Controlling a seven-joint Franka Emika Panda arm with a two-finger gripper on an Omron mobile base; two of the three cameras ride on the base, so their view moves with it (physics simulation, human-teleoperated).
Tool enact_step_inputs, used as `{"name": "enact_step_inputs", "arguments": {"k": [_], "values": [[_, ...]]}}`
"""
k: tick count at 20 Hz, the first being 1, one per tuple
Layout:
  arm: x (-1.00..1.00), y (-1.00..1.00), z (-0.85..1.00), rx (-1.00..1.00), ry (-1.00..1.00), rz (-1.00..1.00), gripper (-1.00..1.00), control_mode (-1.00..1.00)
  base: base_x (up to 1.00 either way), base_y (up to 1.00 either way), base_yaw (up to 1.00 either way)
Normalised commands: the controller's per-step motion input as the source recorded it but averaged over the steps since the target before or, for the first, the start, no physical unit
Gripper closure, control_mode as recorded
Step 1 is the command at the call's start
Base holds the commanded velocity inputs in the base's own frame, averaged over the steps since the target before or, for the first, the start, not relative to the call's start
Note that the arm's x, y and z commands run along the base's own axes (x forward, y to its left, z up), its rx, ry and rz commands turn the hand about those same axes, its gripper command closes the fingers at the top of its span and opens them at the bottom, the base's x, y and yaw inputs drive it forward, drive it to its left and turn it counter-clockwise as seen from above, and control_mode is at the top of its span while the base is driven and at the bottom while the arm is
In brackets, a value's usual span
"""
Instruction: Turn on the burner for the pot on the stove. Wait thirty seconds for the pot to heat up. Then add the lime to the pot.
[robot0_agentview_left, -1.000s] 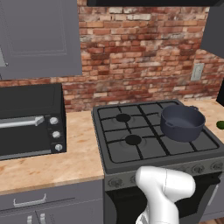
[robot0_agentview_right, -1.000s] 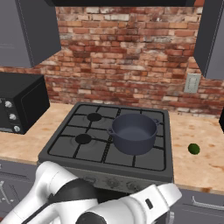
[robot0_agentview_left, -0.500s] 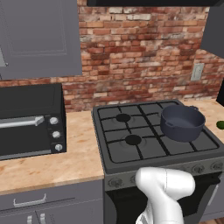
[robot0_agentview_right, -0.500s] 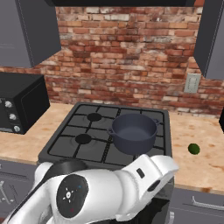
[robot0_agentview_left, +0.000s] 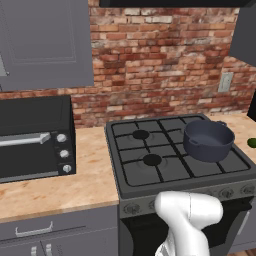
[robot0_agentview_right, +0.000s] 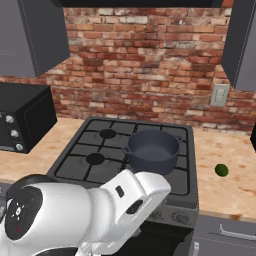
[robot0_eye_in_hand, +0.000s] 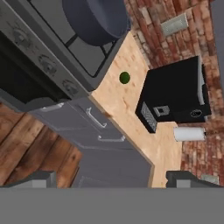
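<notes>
The dark blue-grey pot (robot0_agentview_left: 208, 141) (robot0_agentview_right: 151, 150) stands on the front right grate of the stove (robot0_agentview_left: 150, 172) (robot0_agentview_right: 75, 167). On the wooden counter to the right of the stove lies the small green lime (robot0_agentview_right: 221, 170) (robot0_eye_in_hand: 124, 78), a sliver of which shows at the edge (robot0_agentview_left: 253, 143). My gripper (robot0_eye_in_hand: 113, 179) hangs low in front of the stove, open and empty, its tips far apart. The hand view looks past the right end of the stove at the counter with the lime.
A black countertop oven (robot0_agentview_left: 32, 137) (robot0_agentview_right: 22, 122) stands left of the stove. Beyond the lime are a black appliance (robot0_eye_in_hand: 175, 94) and a paper towel roll (robot0_eye_in_hand: 189, 133). Grey drawers (robot0_eye_in_hand: 96, 118) sit under the counter, above the wood floor (robot0_eye_in_hand: 26, 144).
In the right base view my white arm has swung across and now looms larger in front of the stove. Pot and lime have not moved. The gripper stays open.
</notes>
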Motion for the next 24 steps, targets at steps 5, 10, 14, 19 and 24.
{"name": "enact_step_inputs", "arguments": {"k": [5,10,14,19,24], "values": [[-0.07,0.87,0.16,-0.04,0.04,0.00,-1.00,-1.00,0.00,0.00,0.00],[0.00,0.53,0.48,-0.10,0.08,0.00,-1.00,-1.00,0.00,0.00,0.00],[0.00,0.17,0.53,-0.07,0.13,0.00,-1.00,-1.00,0.00,0.00,0.00],[0.01,0.17,0.32,-0.02,0.23,0.01,-1.00,-1.00,0.00,0.00,0.00],[0.13,0.24,0.07,0.00,0.24,0.01,-1.00,-1.00,0.00,0.00,0.00]]}}
